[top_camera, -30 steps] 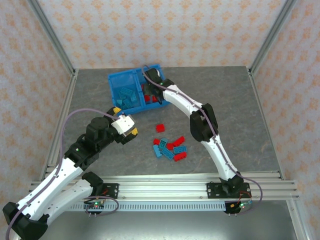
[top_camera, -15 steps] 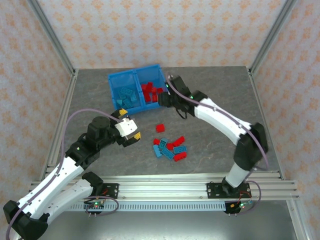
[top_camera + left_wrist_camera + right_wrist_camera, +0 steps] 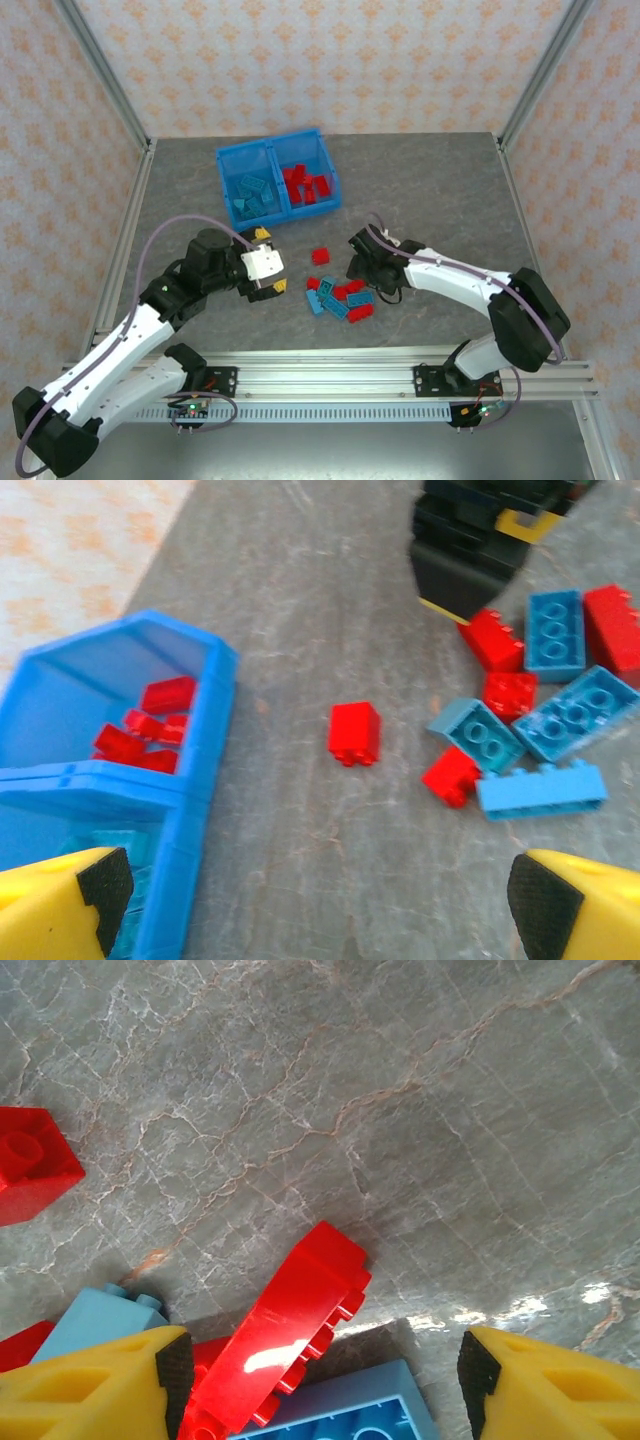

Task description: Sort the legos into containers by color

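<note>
Right arm has swung off the bin, down to the loose pile. Left end effector (image 3: 268, 272) hovers over the desk (image 3: 440, 180), fingers spread, empty. Blue bin (image 3: 222, 176): teal bricks (image 3: 252, 196) in left compartment, red bricks (image 3: 306, 186) in right. Mixed pile (image 3: 340, 297) mid-desk. Right end effector (image 3: 325, 1360) over it, fingers apart around a tilted red brick (image 3: 300, 1320).

Left end effector (image 3: 272, 260) spread wide, right end effector (image 3: 358, 268) parted
</note>
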Controlling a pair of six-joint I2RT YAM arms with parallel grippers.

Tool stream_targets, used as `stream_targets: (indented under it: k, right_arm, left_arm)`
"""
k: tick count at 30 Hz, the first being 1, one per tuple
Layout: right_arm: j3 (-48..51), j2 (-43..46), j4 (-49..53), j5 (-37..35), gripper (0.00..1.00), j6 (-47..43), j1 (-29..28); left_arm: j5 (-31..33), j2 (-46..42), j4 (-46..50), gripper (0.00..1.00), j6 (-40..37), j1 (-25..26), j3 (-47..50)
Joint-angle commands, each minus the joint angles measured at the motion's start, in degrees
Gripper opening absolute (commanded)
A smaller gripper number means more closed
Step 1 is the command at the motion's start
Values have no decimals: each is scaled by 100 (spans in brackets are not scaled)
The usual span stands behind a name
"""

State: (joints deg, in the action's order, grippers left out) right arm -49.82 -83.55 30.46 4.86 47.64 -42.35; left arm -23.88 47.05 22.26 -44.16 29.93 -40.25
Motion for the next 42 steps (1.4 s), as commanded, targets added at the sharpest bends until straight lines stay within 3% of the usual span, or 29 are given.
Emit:
stream_targets:
  k: [1, 10, 15, 20, 30, 37, 42]
  right_arm:
    - [-146, -226, 22, 18, 70, 281, -41]
    - [-299, -830, -262, 187, 64, 255, -98]
    - [-252, -935, -326, 135, 44, 361, -142]
    - [-252, -843, -333, -13, 32, 395, -142]
    - [-1133, -99, -26, -701, 19, -1105, -142]
    - [-2363, -531, -794, -547, 20, -2848, -159]
    - [-3763, -1720, -945, -993, 21, -3678, -150]
  left_arm:
    - [-596, 261, 595, 100, -399, -31, -278]
    - [-996, 583, 992, 100, -895, -14, -338]
    - [-1212, 518, 1233, 100, -1469, 1, -260]
    - [-1418, 472, 1338, 99, -1767, 14, -235]
    - [-1400, 188, 1309, 100, -1931, 30, -206]
    - [-653, -632, 28, 100, -760, 30, 207]
    - [149, -794, -510, 100, 84, 28, 269]
